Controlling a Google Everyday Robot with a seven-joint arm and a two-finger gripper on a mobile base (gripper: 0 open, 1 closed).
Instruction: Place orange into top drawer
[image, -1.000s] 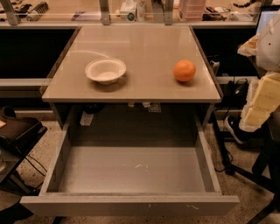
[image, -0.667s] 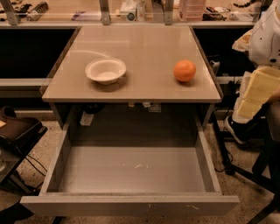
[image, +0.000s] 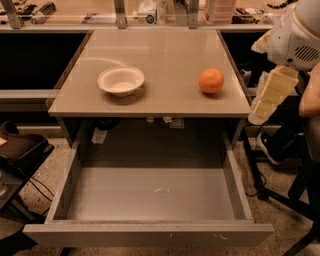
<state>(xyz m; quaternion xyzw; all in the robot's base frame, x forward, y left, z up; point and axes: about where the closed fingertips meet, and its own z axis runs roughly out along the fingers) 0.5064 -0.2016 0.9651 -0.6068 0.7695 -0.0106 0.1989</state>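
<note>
Advancing toward the tabletop (image: 160, 50) from beyond its side edge is noted for the gripper (image: 272, 95): against the two earlier views it has been carried upward and inward, and is now held just outside that edge, clear of every object. Jaw state: fully open; nothing is seen to be held. Orange (image: 211, 81): unmoved, resting on the tabletop, near the gripper on its tableward side and at about its height in the camera view, not touched. White bowl (image: 121, 80): unmoved, beyond the orange from the gripper, well apart from it. Top drawer (image: 150, 234): pulled out, below and tableward of the gripper, nothing lying in it, unchanged. Assessment: the approach to the orange is judged to be under way; the grasp, the lift and the lowering into the drawer are not yet done.
</note>
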